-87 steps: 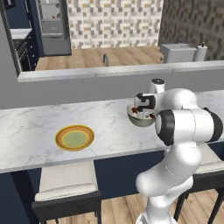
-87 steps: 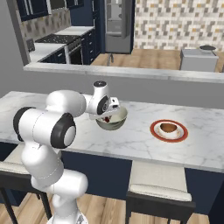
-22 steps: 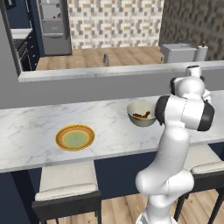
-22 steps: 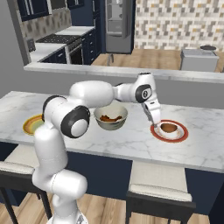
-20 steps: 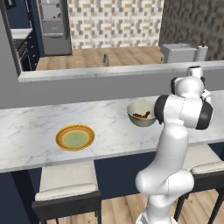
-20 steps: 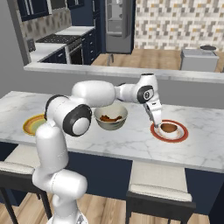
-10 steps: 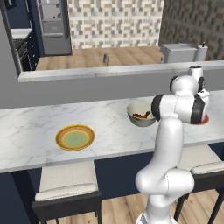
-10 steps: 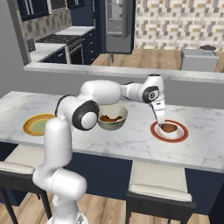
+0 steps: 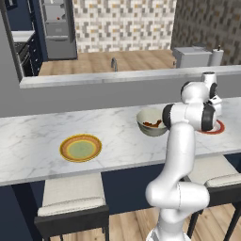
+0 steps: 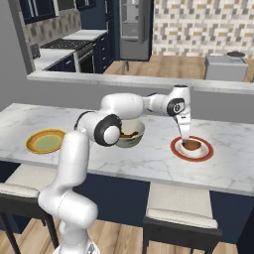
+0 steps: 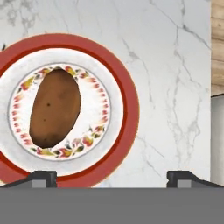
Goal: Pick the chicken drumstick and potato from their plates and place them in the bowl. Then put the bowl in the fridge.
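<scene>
The brown potato [image 11: 54, 108] lies on a white plate with a red rim [image 11: 127, 109], at the right of the counter [image 10: 233, 163]. My gripper [image 10: 184, 137] hangs open just above the potato [image 10: 191, 145], fingers pointing down. In the hand view the potato sits left of the midline of my gripper [image 11: 113, 177], with nothing between the tips. The greyish bowl [image 10: 130, 134] stands left of that plate, and the dark chicken drumstick [image 9: 152, 124] lies inside the bowl [image 9: 151, 121]. An orange-yellow plate [image 9: 80, 148] with nothing on it sits far left. The steel fridge [image 9: 56, 28] stands open at the back.
A raised grey ledge [image 9: 103, 77] runs behind the counter. Two stools [image 10: 181, 213] stand under its front edge. A sink tap [image 9: 113, 63] and a grey appliance [image 9: 194, 56] lie beyond the ledge, with dark navy cabinets [image 10: 74, 54] at the far left.
The arm has swung right from the bowl to over the potato and come down closer to it. The jaws stayed open, and the bowl and plates have not moved.
</scene>
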You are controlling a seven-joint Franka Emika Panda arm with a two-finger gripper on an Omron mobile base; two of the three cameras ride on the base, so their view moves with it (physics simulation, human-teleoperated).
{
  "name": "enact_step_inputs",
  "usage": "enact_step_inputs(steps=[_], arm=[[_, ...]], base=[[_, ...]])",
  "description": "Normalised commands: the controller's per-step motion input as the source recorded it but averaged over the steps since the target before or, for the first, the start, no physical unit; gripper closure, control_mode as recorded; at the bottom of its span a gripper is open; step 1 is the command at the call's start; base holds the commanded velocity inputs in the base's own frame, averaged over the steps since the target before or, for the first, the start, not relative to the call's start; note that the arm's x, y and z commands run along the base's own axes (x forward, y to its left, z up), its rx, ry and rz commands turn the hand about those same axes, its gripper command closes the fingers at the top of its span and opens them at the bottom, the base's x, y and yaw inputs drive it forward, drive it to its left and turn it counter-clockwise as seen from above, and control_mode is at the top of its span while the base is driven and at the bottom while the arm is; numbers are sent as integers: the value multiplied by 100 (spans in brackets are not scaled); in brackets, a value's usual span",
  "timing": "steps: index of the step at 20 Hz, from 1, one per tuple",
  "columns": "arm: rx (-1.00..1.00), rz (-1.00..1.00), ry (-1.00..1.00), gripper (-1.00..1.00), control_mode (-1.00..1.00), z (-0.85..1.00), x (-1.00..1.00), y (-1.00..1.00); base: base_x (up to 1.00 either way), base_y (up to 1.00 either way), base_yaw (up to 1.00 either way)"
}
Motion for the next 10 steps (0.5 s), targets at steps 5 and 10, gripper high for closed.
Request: enact_step_inputs(steps=[5,10], arm=[[4,0,0,-100,-100,-29,17,-10],[1,0,0,-100,-100,-24,15,-14]], base=[[0,0,0],[0,0,0]])
